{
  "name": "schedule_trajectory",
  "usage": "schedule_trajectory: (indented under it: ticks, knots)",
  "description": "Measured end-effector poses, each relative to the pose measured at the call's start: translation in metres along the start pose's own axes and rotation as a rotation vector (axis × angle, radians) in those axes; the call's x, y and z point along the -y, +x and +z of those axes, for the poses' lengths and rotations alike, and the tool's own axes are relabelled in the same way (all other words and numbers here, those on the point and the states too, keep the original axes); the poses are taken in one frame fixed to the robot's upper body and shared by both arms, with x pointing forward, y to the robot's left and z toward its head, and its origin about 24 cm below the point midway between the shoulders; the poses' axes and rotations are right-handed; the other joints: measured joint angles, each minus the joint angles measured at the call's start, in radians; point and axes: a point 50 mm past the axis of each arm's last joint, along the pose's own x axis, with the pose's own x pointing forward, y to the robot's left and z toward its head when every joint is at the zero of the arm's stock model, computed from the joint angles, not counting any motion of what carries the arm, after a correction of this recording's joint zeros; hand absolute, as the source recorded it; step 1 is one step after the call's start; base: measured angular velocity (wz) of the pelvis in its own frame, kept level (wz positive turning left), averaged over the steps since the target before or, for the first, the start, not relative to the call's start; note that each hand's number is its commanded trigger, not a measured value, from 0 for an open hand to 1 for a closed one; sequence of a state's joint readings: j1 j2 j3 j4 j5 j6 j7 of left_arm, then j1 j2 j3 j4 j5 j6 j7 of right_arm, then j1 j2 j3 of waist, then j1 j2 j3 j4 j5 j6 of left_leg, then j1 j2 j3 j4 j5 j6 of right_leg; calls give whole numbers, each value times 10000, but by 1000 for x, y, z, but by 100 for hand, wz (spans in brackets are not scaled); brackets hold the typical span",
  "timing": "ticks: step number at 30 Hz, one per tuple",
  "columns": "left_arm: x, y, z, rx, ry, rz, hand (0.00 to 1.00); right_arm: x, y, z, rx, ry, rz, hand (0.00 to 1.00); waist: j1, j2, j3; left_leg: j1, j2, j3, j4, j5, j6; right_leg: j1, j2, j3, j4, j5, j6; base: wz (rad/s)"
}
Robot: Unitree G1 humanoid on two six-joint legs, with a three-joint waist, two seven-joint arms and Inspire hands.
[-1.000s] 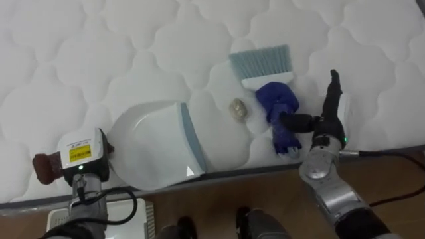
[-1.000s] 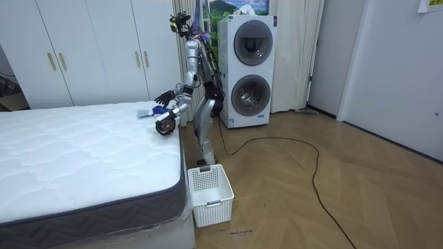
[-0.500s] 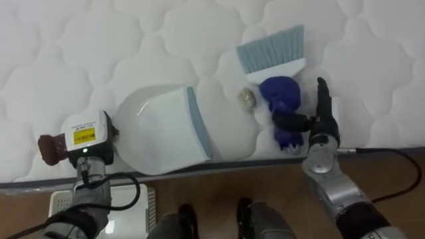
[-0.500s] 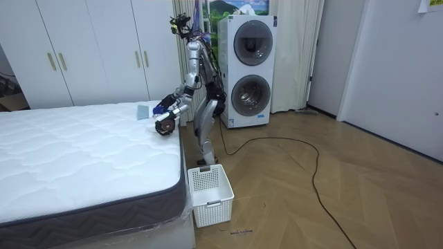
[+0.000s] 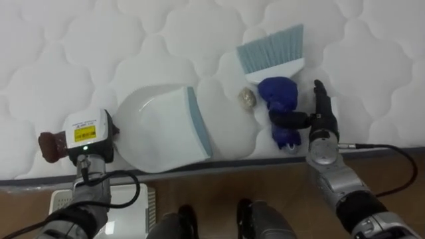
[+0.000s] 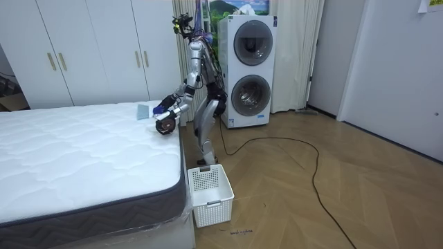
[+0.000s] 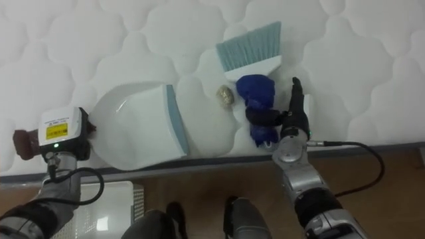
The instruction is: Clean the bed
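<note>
On the white quilted mattress lies a white dustpan with a grey-blue lip, close to the bed's near edge. My left hand is curled on its handle, whose brown end sticks out to the left. A small beige scrap rests between the pan's lip and a hand brush with pale blue bristles and a blue handle. My right hand stands beside that handle, fingers straight, thumb laid across it. In the room view I stand bent over the bed's corner.
A white slatted basket stands on the wooden floor by the bed, also seen as a basket below my left arm. Stacked washing machines and white wardrobes line the wall behind. A black cable trails over the floor.
The eye view has shifted, so everything sits higher in the picture. My right hand has drawn in against the brush handle, and the brush lies a little closer to the scrap.
</note>
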State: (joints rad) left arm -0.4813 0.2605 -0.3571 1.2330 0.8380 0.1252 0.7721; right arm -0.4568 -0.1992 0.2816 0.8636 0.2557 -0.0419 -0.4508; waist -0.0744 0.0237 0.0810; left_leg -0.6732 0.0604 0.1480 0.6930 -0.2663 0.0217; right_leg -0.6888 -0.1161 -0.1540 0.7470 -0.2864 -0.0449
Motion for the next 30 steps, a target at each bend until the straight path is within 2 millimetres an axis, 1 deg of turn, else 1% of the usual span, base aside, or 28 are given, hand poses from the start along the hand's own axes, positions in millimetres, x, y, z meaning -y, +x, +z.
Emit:
schedule_trajectory:
  ticks: [3,5,6,9,12,14,16,22,30]
  knots:
    - [-3,3,2,37,-15,115,100,1,3,2,-221,599,27,0,-22,39,12,-50,1,-42,-6,0,0,-6,-26,-101,-31,6,-12,3]
    - [-4,4,3,71,-19,149,100,2,5,4,-470,1572,-24,0,-23,57,16,-59,1,-87,7,0,-1,10,-10,-133,-42,13,-22,2]
    - [-4,4,3,74,-21,150,100,3,5,4,-529,1774,-44,0,-26,63,18,-59,-4,-106,9,1,-2,20,-14,-145,-43,15,-26,5]
    - [-5,4,3,71,-26,158,100,10,8,4,-782,2708,-11,0,-16,71,20,-54,-5,-138,0,1,-3,46,-25,-176,-57,16,-28,4]
    - [-5,5,3,202,116,222,100,13,10,5,-910,3792,200,0,-18,107,33,-55,62,-137,7,1,-3,57,-20,-141,-85,17,-27,-1]
    - [-6,5,3,268,205,248,100,17,11,5,-999,4661,311,0,-27,179,33,-56,133,-136,22,1,-3,110,55,-146,-204,77,-51,-8]
    - [-6,6,4,376,319,293,100,18,12,5,-1024,5033,407,0,-37,200,29,-55,155,-132,35,1,-3,111,84,-137,-204,110,-52,-6]
    - [-8,7,5,551,531,375,100,18,12,6,-922,5099,661,0,-34,261,26,-60,176,-130,71,-1,-35,101,139,-154,-204,137,-101,-1]
    - [-11,9,6,608,648,497,100,20,13,7,-795,5162,831,0,-24,283,16,-66,179,-111,-36,11,-54,94,158,-171,-360,183,-124,-1]
